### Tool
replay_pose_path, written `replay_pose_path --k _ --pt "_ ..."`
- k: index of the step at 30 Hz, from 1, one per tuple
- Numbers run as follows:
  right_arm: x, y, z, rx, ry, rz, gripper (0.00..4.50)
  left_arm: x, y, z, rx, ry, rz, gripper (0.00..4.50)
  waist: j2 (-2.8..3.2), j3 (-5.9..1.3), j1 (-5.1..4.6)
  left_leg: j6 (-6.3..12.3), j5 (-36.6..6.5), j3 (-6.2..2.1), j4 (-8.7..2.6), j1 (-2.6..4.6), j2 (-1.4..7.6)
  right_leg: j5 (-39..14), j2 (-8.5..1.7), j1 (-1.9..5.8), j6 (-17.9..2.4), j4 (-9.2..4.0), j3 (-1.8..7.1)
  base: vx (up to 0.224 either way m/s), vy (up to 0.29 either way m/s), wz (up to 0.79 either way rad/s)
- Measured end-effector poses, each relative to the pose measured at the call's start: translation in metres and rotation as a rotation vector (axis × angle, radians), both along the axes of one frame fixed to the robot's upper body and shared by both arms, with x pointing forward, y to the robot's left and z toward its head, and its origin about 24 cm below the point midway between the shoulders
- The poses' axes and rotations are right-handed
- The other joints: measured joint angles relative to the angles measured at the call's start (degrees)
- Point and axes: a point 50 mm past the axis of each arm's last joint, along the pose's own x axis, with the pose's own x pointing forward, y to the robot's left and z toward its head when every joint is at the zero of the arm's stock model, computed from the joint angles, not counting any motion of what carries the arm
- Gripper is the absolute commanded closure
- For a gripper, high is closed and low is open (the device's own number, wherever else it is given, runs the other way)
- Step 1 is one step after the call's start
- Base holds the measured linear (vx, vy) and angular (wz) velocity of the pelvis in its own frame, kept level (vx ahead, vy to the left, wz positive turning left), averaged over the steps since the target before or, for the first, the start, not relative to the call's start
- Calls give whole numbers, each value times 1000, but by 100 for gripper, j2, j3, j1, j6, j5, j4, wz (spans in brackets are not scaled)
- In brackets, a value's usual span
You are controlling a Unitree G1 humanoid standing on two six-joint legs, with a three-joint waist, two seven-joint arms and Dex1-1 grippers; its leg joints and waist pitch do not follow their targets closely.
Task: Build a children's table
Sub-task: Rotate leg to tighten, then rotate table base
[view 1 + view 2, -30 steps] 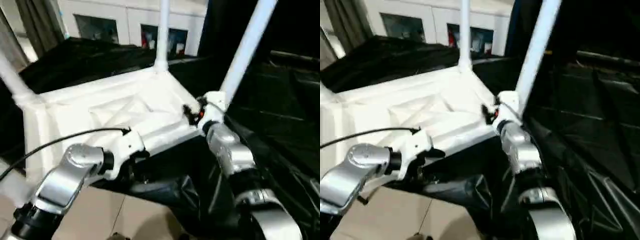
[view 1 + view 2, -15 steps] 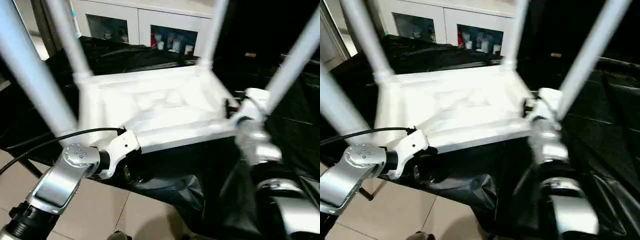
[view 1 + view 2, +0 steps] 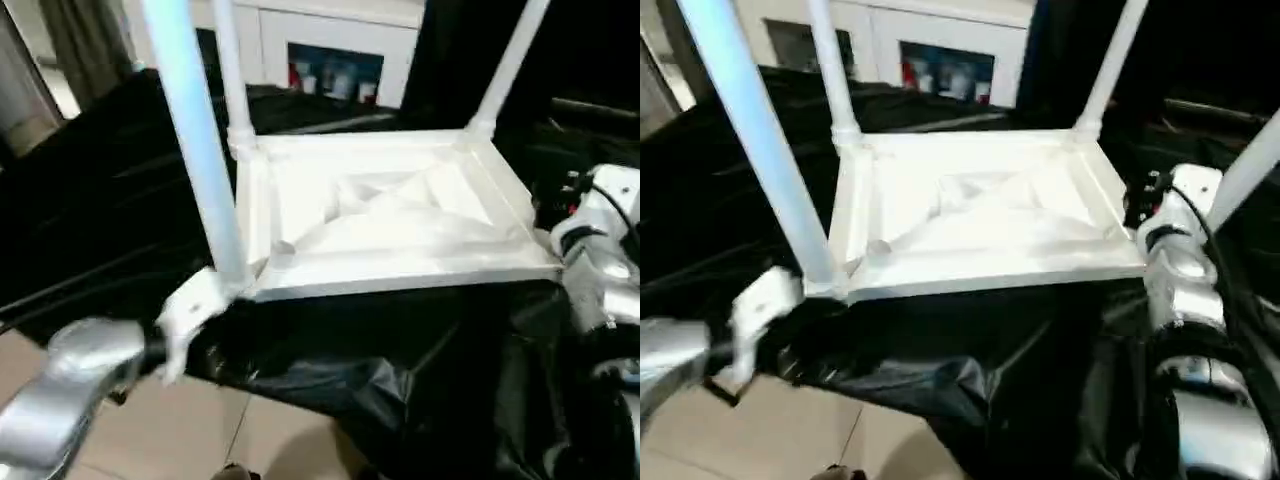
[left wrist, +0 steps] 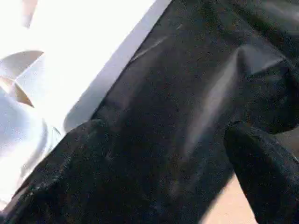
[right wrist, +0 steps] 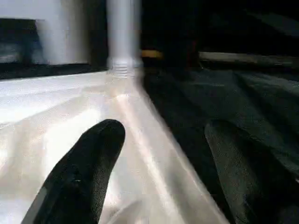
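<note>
Quick status on the children's table (image 3: pixel 400 240): it's lying upside down on the black-draped tabletop (image 3: pixel 100 200), ribbed underside facing up. We count the near-left leg (image 3: pixel 195 150), far-left leg (image 3: pixel 228 70) and far-right leg (image 3: pixel 505 65) standing in their corner sockets. The fourth leg (image 3: pixel 1252 170) rises by the right arm, though its socket is hidden behind that arm.

Left gripper (image 4: pixel 166 128) sits low by the near-left corner, spread wide with just black sheet between its fingers. Right gripper (image 5: pixel 166 126) is also apart and holding nothing, beside the near-right corner with the raised rim lined up between its fingers.

So we reckon leg-fitting looks pretty much done, and we're at the check-and-flip stage. Next move probably calls for both grippers to take opposite rims evenly and turn the whole thing onto its legs. That needs care — those long legs swing wide, and a loose one could pop out.
</note>
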Motion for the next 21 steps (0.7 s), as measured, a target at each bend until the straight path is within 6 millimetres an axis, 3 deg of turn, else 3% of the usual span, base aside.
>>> replay_pose_path --k 3,5,9,11,15,18,21 --pt "-17 19 -20 -3 34 126 96 -19 20 -7 -8 54 70 0 5 8 -9 0 0 1 -17 -5 3 -7 6 -19 3 1 0 0 0 0" --pt "-26 31 -31 22 48 162 89 -21 28 -6 -21 25 119 0 13 18 13 -1 -1 -1 -20 -4 4 -17 6 -21 20 0 2 0 0 0" --pt "-51 48 -34 86 -16 154 56 -9 43 7 -168 -162 296 0 22 31 136 -2 -1 -15 -29 4 -1 -17 7 -16 27 -5 14 0 0 0" --pt "-63 54 -35 112 -36 130 33 -2 48 14 -211 -226 356 0 15 29 140 -2 -1 -21 -32 8 -2 -16 7 -10 29 -4 16 0 0 0" --pt "-86 52 -42 144 -22 37 4 2 43 18 -306 -276 387 0 -17 37 104 -2 -1 -27 -27 8 -8 -17 7 -15 30 -12 23 0 0 0" --pt "-102 50 -52 148 36 -52 4 18 31 23 -374 -326 412 0 -52 31 108 -2 -1 -42 -29 8 -9 -17 15 -9 31 -23 19 0 0 0" --pt "-107 51 -56 148 75 -71 4 26 32 19 -359 -333 445 0 -32 32 23 -2 -1 -76 -38 4 -20 -16 18 -13 32 -70 3 0 0 0"
